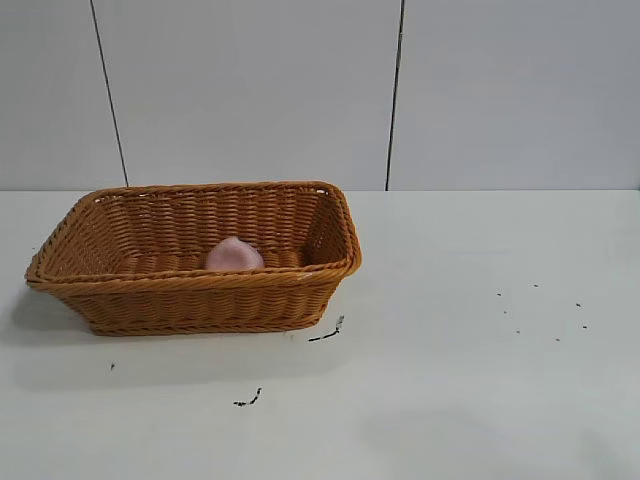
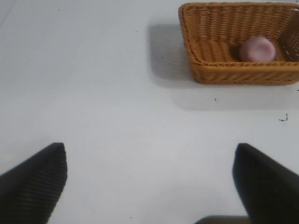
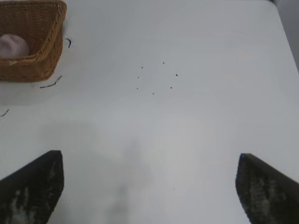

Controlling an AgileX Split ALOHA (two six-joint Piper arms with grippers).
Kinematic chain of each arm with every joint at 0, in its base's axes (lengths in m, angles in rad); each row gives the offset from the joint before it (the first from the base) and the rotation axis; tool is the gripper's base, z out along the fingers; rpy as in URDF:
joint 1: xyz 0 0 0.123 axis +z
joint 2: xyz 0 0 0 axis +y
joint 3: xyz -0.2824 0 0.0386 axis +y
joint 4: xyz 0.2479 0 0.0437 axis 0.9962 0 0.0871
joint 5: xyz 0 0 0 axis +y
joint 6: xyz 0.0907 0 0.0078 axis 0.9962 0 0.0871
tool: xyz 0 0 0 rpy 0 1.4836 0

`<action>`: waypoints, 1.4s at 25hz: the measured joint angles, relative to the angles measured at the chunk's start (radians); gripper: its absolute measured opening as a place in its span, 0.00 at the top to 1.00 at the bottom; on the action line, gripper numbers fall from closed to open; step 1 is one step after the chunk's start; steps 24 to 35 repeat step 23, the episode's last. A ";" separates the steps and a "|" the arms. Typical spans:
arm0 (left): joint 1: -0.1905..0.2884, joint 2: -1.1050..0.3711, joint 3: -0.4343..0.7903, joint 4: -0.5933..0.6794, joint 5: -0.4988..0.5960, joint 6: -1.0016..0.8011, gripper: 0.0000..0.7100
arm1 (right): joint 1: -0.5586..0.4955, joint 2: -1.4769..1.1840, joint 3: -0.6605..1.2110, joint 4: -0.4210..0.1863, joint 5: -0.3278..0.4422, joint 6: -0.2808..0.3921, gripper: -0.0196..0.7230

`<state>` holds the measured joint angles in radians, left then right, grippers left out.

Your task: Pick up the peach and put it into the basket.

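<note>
The pale-pink peach (image 1: pixel 234 255) lies inside the orange-brown wicker basket (image 1: pixel 190 282), near its front wall. The basket stands on the left half of the white table. The peach (image 2: pixel 257 48) and basket (image 2: pixel 205 70) also show far off in the left wrist view, and the peach (image 3: pixel 13 45) and basket (image 3: pixel 49 51) in the right wrist view. My left gripper (image 2: pixel 150 161) is open and empty above bare table, well away from the basket. My right gripper (image 3: pixel 149 170) is open and empty above bare table too. Neither arm shows in the exterior view.
Small dark specks and short black marks (image 1: pixel 330 333) lie on the white table (image 1: pixel 470 380) in front of and to the right of the basket. A grey panelled wall (image 1: pixel 300 90) rises behind the table.
</note>
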<state>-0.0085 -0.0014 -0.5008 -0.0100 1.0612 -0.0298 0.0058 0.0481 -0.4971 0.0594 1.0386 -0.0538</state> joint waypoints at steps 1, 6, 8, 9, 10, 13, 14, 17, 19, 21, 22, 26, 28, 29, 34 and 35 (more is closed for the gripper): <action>0.000 0.000 0.000 0.000 0.000 0.000 0.02 | 0.000 -0.017 0.000 0.000 -0.004 0.000 0.04; 0.000 0.000 0.000 0.000 0.000 0.000 0.02 | 0.000 -0.053 0.001 0.000 -0.008 0.000 0.04; 0.000 0.002 0.000 0.000 0.000 0.000 0.02 | 0.000 -0.053 0.001 0.000 -0.008 0.000 0.04; 0.000 0.002 0.000 0.000 0.000 0.000 0.02 | 0.000 -0.053 0.001 0.000 -0.008 0.000 0.04; 0.000 0.002 0.000 0.000 0.000 0.000 0.02 | 0.000 -0.053 0.001 0.000 -0.008 0.000 0.04; 0.000 0.002 0.000 0.000 0.000 0.000 0.02 | 0.000 -0.053 0.001 0.000 -0.008 0.000 0.04; 0.000 0.001 0.000 0.000 0.000 0.000 0.02 | 0.000 -0.053 0.001 0.000 -0.008 0.000 0.04; 0.000 0.000 0.000 0.000 0.000 0.000 0.02 | 0.000 -0.053 0.001 0.000 -0.009 0.000 0.04; 0.000 0.000 0.000 0.000 0.000 0.000 0.02 | 0.001 -0.053 0.001 0.000 -0.009 0.000 0.04; 0.000 0.000 0.000 0.000 0.000 0.000 0.02 | 0.003 -0.053 0.001 0.000 -0.009 0.000 0.04; 0.000 0.000 0.000 0.000 0.000 0.000 0.02 | 0.003 -0.053 0.001 0.000 -0.009 0.000 0.04; 0.000 0.000 0.000 0.000 0.000 0.000 0.02 | 0.003 -0.053 0.001 0.000 -0.009 0.000 0.04; 0.000 0.000 0.000 0.000 0.000 0.000 0.02 | 0.003 -0.053 0.001 0.000 -0.009 0.000 0.04; 0.000 0.000 0.000 0.000 0.000 0.000 0.02 | 0.003 -0.053 0.001 0.000 -0.009 0.000 0.04; 0.000 0.000 0.000 0.000 0.000 0.000 0.02 | 0.003 -0.053 0.001 0.000 -0.009 0.000 0.04; 0.000 0.000 0.000 0.000 0.000 0.000 0.02 | 0.003 -0.053 0.001 0.000 -0.009 0.000 0.04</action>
